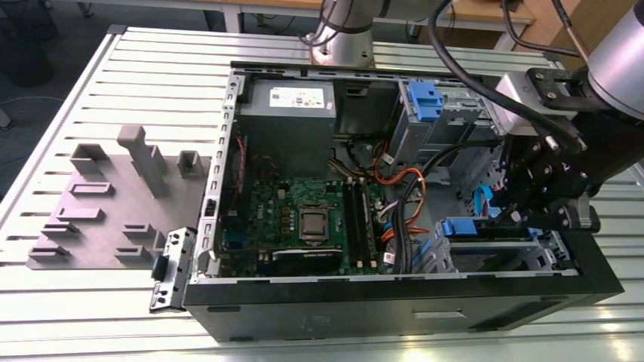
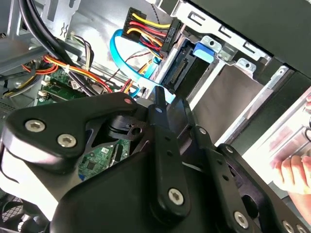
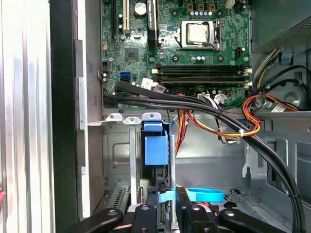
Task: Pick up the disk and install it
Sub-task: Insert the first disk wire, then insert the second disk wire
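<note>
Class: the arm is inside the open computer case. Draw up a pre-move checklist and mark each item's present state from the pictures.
1. Black gripper over the grey metal drive bay: ok.
2. Blue-railed silver disk standing in that bay: ok.
3. Disk fully seated: cannot tell.
4. Fingers' grip: cannot tell.
5. Orange and black cables away from the bay mouth: ok.
6. A person's hand beside the case: not ok.

Even overhead light in the exterior view; glare streaks on the slatted table (image 1: 60,136) along the lower edge. Second wrist view: my gripper linkage (image 2: 160,160) looms close and soft, table blown out at right. First wrist view: motherboard (image 3: 184,53) sharp, well lit.
</note>
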